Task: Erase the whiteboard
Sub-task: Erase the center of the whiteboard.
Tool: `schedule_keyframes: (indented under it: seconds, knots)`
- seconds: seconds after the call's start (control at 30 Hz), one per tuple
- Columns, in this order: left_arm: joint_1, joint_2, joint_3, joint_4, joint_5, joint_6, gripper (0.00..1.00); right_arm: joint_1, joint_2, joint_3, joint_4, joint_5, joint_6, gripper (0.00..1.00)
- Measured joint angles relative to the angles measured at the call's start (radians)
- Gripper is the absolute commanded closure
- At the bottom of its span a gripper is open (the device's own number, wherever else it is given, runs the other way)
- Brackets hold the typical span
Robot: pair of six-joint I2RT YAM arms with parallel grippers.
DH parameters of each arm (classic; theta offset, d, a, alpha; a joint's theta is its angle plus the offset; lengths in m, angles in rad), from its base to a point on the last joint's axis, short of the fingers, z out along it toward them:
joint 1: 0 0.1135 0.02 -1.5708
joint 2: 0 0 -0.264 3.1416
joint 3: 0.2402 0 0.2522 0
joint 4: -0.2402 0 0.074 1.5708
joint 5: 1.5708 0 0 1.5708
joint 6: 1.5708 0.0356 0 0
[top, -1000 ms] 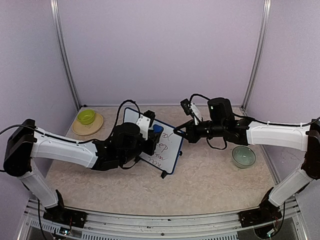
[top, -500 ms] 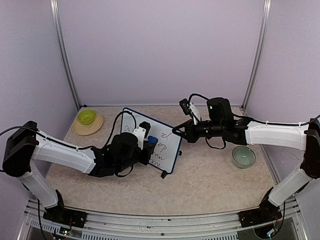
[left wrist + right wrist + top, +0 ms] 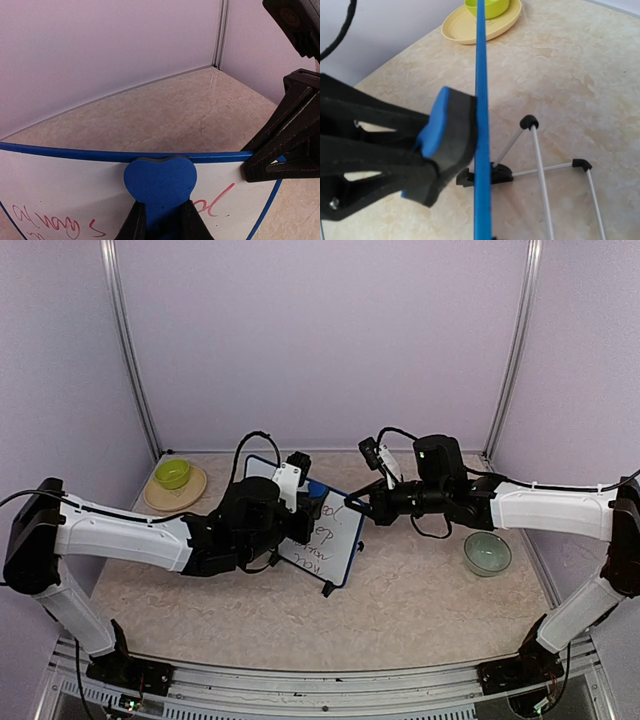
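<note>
Mid-wipe: the left pincer (image 3: pixel 160 220), clenched on the eraser (image 3: pixel 160 182) at the whiteboard's (image 3: pixel 65 175) top edge, should next sweep down its writing (image 3: pixel 50 222); the right pincer (image 3: pixel 255 162) clamps its rim.

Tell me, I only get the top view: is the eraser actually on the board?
Observer: Yes. In the right wrist view the eraser's dark face touches the board.
Operator: Where on the board?
Observer: At its top edge, by the left wrist view. Red writing shows lower left and right of it.
Operator: Does the right gripper have the board?
Observer: Yes. The right gripper is clamped on that top edge, right of the eraser.
</note>
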Motion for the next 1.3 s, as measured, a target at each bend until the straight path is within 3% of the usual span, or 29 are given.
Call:
schedule_keyframes:
  seconds: [0.53, 1.3]
  knots:
    - [-0.065, 0.006, -0.140, 0.028, -0.012, -0.088, 0.82, 0.021, -0.004, 0.022, -0.036, -0.017, 0.014, 1.00]
    - [-0.023, 0.005, -0.042, 0.013, -0.035, -0.024, 0.82, 0.022, -0.004, 0.022, -0.044, 0.028, 0.025, 1.00]
